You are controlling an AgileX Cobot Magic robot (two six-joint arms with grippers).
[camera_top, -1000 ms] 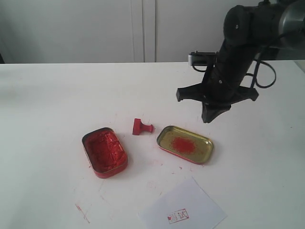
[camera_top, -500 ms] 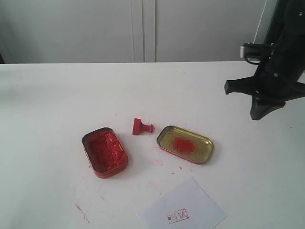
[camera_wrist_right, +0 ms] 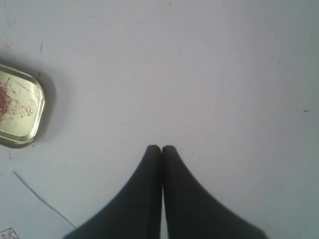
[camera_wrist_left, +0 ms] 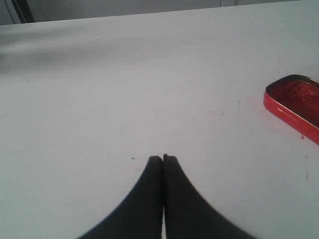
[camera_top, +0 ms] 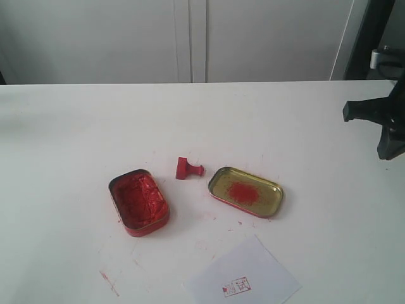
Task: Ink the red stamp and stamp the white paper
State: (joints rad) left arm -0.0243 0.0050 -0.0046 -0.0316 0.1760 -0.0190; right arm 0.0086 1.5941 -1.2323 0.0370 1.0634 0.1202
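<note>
The red stamp [camera_top: 187,168] lies on its side on the table, between the red ink tin [camera_top: 139,201] and the gold lid [camera_top: 245,190]. The white paper [camera_top: 242,280] rests near the front edge and bears a red print. My right gripper [camera_top: 389,151] hangs at the far right edge of the exterior view, well away from the stamp; its jaws [camera_wrist_right: 161,147] are shut with nothing between them. My left gripper [camera_wrist_left: 163,158] is shut and empty over bare table; the exterior view does not show it. The ink tin [camera_wrist_left: 295,101] shows at the edge of the left wrist view.
The gold lid [camera_wrist_right: 17,108] with a red smear appears at the edge of the right wrist view, with a corner of the paper [camera_wrist_right: 10,232] below it. Red ink smudges [camera_top: 109,282] mark the white table [camera_top: 76,126]. A pale wall stands behind.
My right arm has swung from above the gold lid to the far right edge of the exterior view. The stamp, tins and paper have stayed put.
</note>
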